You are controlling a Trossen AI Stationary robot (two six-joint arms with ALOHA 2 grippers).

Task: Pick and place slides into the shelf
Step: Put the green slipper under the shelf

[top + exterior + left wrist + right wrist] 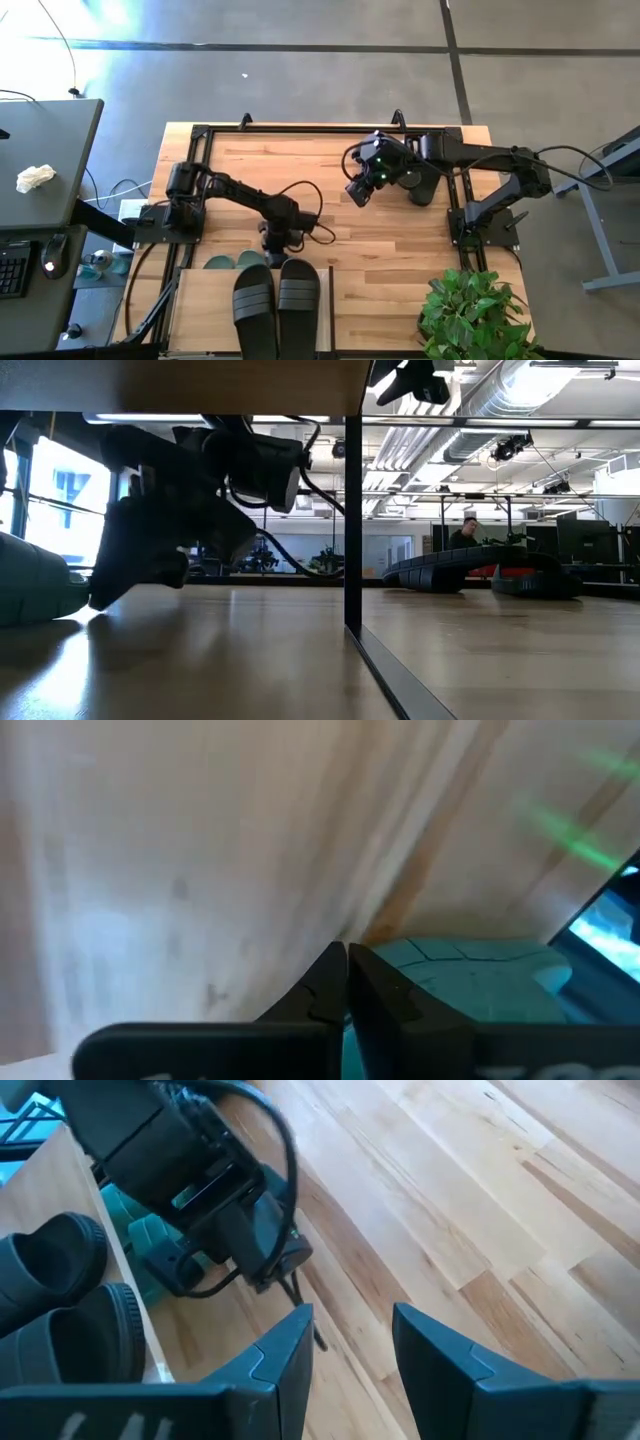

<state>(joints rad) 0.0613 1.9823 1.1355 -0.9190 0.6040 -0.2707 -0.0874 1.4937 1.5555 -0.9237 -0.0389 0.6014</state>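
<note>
A pair of black slides (pixel 275 300) lies on the shelf's top board (pixel 200 310) at the table's near edge. Two sage-green slides (pixel 235 262) lie on the lower level, and their rounded ends stick out from under the board toward the table's middle. My left gripper (pixel 275 243) is shut and low over the table, slanting down, right beside the nearer green slide (pixel 470 980). My right gripper (pixel 357 195) hangs open, high above the table's middle, with nothing between its fingers (pixel 285 1350). My left gripper's shut fingertips (pixel 346 960) stand at the rounded edge of the green slide (pixel 400 945), slanting down from the table's far side. I cannot tell whether they touch the slide or only the table beside it.
A green potted plant (pixel 475 315) stands at the table's near right corner. The shelf's dark frame post (pixel 352 520) rises in the low view. Bare tabletop (pixel 400 260) lies between the shelf and the right arm.
</note>
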